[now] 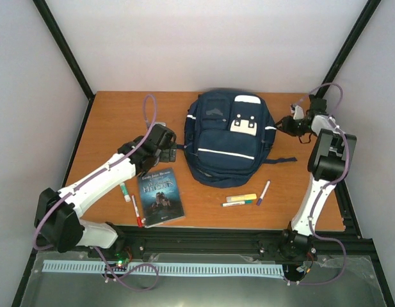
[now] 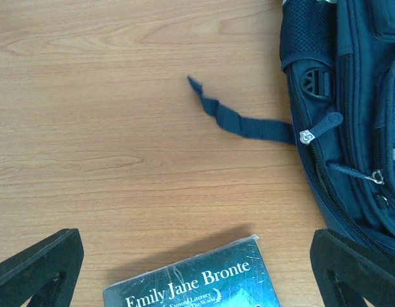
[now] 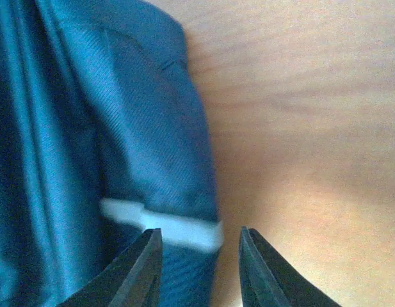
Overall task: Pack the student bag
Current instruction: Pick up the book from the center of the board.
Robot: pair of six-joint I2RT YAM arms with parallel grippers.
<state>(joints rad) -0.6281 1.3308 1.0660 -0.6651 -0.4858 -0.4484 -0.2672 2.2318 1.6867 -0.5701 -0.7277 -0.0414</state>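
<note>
The right jaws stand a little apart with nothing held between them. In the right wrist view the bag [image 3: 312,128] shows through most of the gap, with only a strip of bare tabletop beside it. Close to their right tip lies the edge of the student bag [image 3: 88,128], with its white stripe [image 3: 165,227] ending close to that tip. The fabric looks just beside the tips and not pinched, though I cannot rule out a light touch.

The left jaws are spread wide and empty, their tips at the two lower corners of the left wrist view. Between them at the bottom edge is the top of a book [image 2: 191,281], flat on the wood. Up and to the right a loose dark strap [image 2: 242,121] trails from the bag, and a zipper pull [image 2: 319,128] lies on the bag's side seam at the right of the frame.

In the top view the bag lies flat in the upper centre, its long axis running up and down the frame and its white-patched end uppermost. All its zippers seem closed. The right arm [image 1: 325,160] reaches the bag's upper right side and the left arm [image 1: 114,173] its lower left side, so both are just beside it.

I judge the next move turns on that zipper pull. It lies to the right of the left jaws and runs slantwise along the seam, so the left arm is the nearer one. Several pens [image 1: 241,198] wait below the bag.
</note>
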